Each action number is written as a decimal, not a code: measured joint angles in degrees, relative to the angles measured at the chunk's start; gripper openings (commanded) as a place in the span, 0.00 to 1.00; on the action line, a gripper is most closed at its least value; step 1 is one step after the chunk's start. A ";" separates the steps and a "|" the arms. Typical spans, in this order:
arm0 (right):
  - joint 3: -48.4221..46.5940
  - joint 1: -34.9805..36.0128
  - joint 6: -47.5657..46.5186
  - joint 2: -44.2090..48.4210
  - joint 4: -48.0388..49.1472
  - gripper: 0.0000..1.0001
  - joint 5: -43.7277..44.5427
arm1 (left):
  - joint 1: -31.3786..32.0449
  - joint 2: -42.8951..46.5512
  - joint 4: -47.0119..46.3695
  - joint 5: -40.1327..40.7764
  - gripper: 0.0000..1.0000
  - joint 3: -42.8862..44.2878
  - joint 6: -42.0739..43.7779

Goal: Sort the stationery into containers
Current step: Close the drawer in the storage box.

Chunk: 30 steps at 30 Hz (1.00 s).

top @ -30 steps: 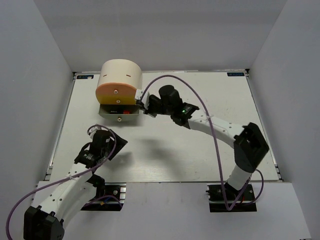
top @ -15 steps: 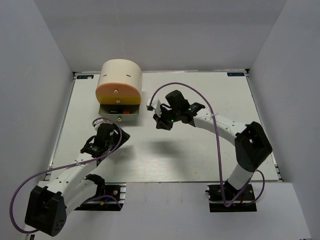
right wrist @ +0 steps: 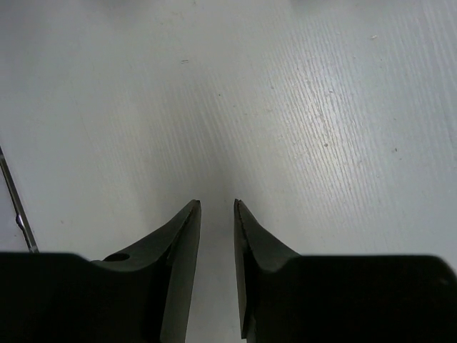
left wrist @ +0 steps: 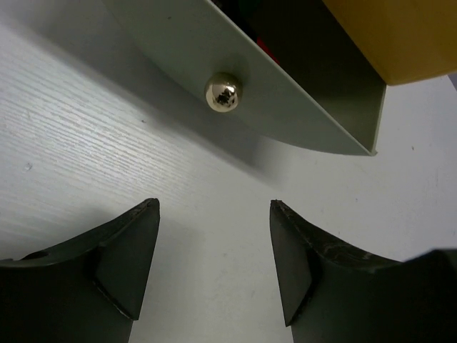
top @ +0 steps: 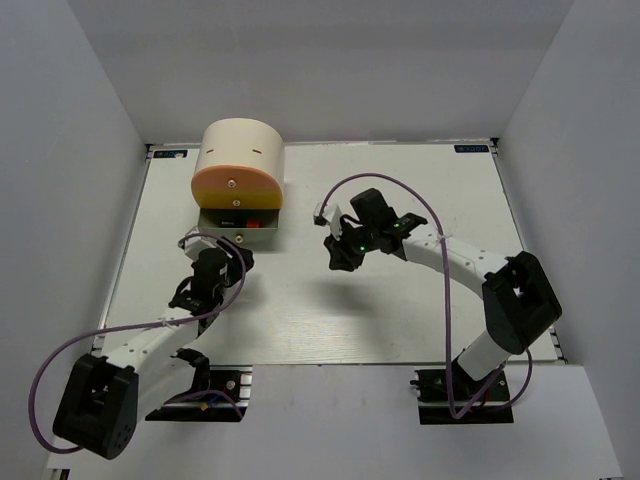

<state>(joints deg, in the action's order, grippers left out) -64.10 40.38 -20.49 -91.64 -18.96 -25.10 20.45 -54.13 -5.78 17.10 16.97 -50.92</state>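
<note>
The cream drum container (top: 240, 150) stands at the far left of the table, with an orange section (top: 237, 187) above a pulled-out grey drawer (top: 238, 233). Something red (top: 262, 222) and dark shapes lie in the drawer; I cannot tell which pieces they are. No loose stationery shows on the table. My left gripper (top: 226, 262) is open and empty just in front of the drawer. In the left wrist view its jaws (left wrist: 214, 206) point at the drawer front (left wrist: 285, 107) and its metal knob (left wrist: 223, 91). My right gripper (top: 338, 262) (right wrist: 217, 204) hangs over bare table, empty, with only a narrow gap.
The white table (top: 400, 300) is walled by white panels on three sides. A purple cable (top: 420, 205) loops over the right arm and another (top: 60, 360) trails by the left arm. A thin wire (right wrist: 14, 200) shows at the left edge of the right wrist view.
My right gripper has drawn back from the open drawer, to the right and toward me. My left gripper has moved up toward the drawer front.
</note>
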 measured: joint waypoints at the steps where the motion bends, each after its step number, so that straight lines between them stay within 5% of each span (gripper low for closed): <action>1: 0.33 -0.31 0.17 0.42 0.04 0.32 -0.04 | 0.00 -1.33 -1.38 0.50 0.73 0.15 0.44; 8: 1.38 -2.56 1.03 1.27 0.90 0.48 -0.44 | -0.02 -13.75 -7.21 1.99 0.77 5.68 2.89; 30: 3.15 -7.28 2.10 2.14 1.53 0.50 -1.29 | -0.76 -29.09 -11.32 2.82 0.77 16.17 2.51</action>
<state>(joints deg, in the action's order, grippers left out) -60.95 33.10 -18.39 -89.49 -17.43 -26.39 19.68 -83.22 -17.10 19.92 33.15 -48.40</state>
